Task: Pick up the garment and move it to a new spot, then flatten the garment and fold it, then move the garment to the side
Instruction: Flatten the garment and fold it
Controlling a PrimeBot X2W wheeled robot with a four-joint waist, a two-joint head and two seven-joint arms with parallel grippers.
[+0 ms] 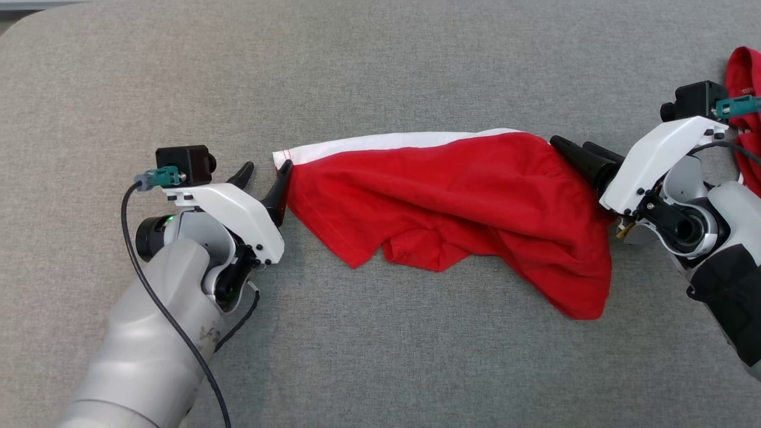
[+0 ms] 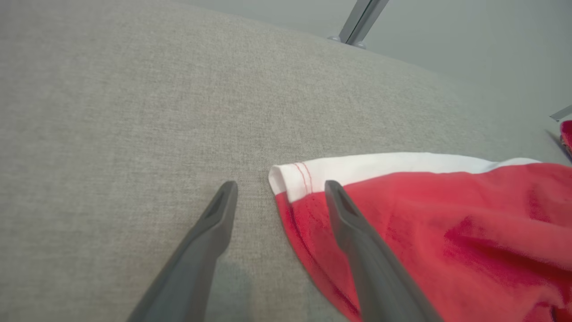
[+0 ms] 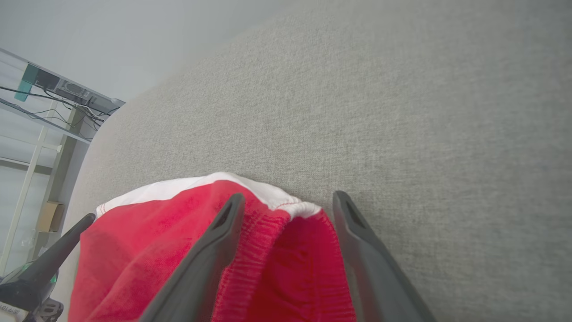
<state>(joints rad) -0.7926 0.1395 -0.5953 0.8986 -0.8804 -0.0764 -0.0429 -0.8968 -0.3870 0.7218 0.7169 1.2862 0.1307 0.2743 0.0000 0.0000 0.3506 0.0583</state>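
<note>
The red garment lies bunched across the frame's middle on the grey surface. The left gripper and right gripper both stand spread at its ends. Closing on one layer could leave it twisted.

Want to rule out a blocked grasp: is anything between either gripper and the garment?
Nothing visible. The left gripper is open at the garment's white-edged corner, one finger over the cloth; the right gripper is open with the waistband end between its fingers.

Grey fabric surface; metal shelf rack beyond its edge.
</note>
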